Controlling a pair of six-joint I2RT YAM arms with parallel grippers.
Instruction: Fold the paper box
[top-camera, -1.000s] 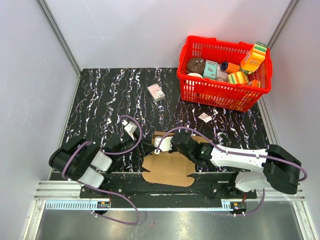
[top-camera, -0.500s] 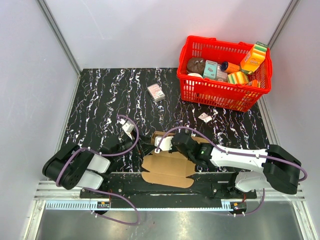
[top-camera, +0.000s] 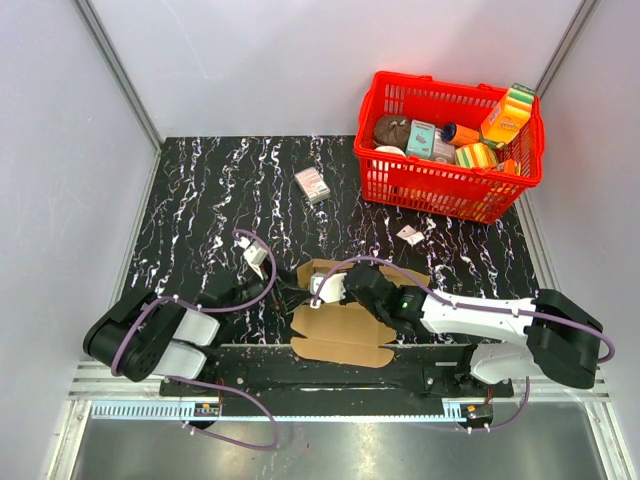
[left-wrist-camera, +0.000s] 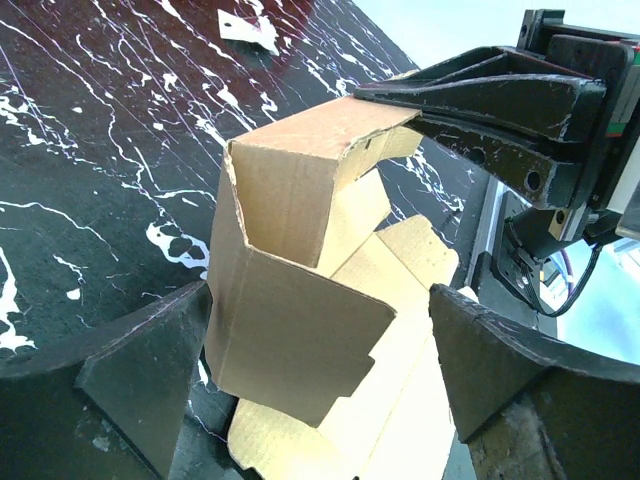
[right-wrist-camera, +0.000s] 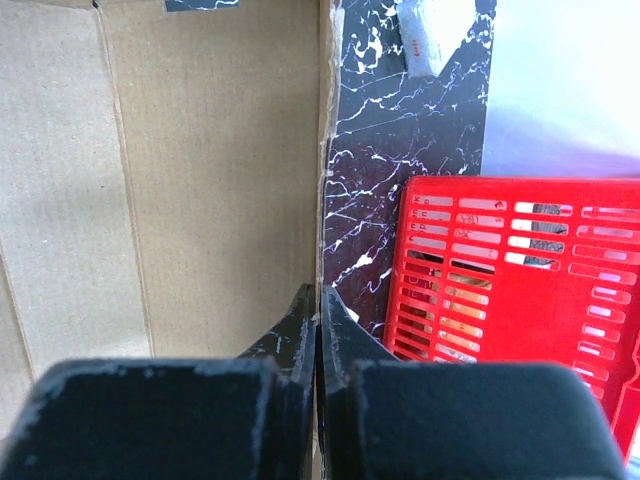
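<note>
The plain brown creased cardboard paper box (top-camera: 345, 325) is lying at the near edge of the black white-veined table (top-camera: 200, 190), between the two arm bases.

1. The lower panels are lying flat on the table. One panel with a notched edge is standing raised and bent over, so a first fold is taking shape, but no closed carton is forming yet.
2. The right gripper (right-wrist-camera: 318, 305) is pinching the right-hand edge of a raised panel. Its fingers are pressing together with only the cardboard between them.
3. The left gripper (left-wrist-camera: 320, 300) is facing the raised corner with its fingers spread wide, one on each side. It is gripping nothing, and contact with the cardboard cannot be confirmed.

Judged progress: early. Erecting the remaining walls, folding the flaps and seating the tabs are all outstanding.

Farther back, a small white-and-pink printed carton (top-camera: 312, 184) is lying apart from the work, and a red plastic slotted basket (top-camera: 450, 195) is holding groceries at the far right.
</note>
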